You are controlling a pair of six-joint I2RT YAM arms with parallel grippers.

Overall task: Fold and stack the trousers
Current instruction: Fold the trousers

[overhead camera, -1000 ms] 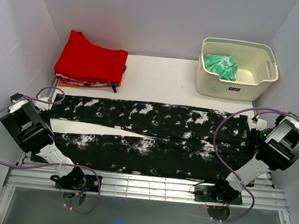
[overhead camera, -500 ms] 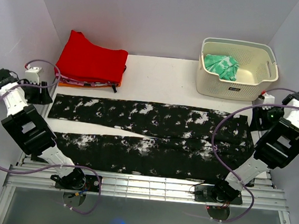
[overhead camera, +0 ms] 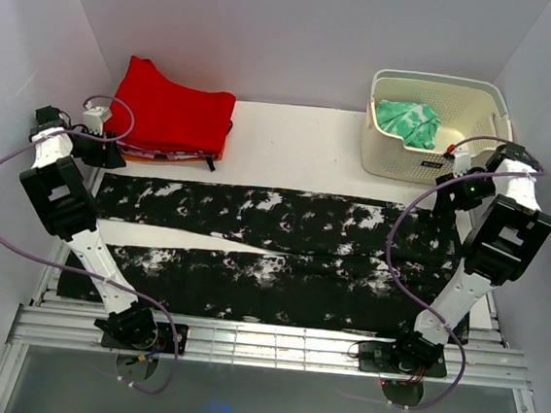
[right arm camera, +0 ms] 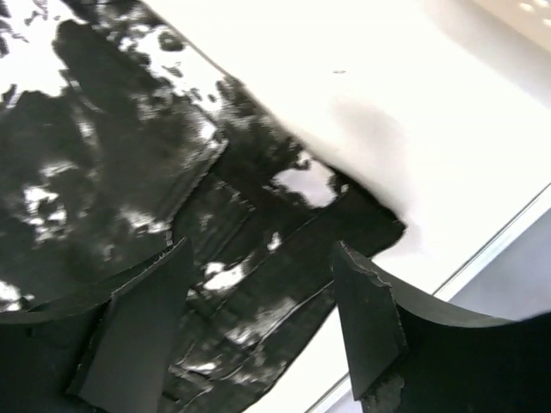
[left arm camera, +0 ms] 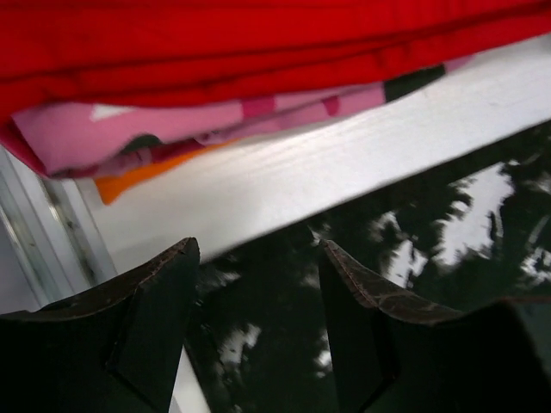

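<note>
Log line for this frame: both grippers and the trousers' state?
left gripper: open, empty, above far-left edge of trousers | right gripper: open, empty, above far-right corner | trousers: flat on table, unfolded

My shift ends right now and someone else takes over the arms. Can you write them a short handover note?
Left gripper: open, empty, over the far left corner of the trousers, next to the red garment stack.
Right gripper: open, empty, over the trousers' far right corner.
Trousers: spread flat across the table, legs side by side, leg ends to the left.
Done: trousers laid out flat.
To do: every fold, then stacking.
Also there: basket at the far right, holding a green cloth.
</note>
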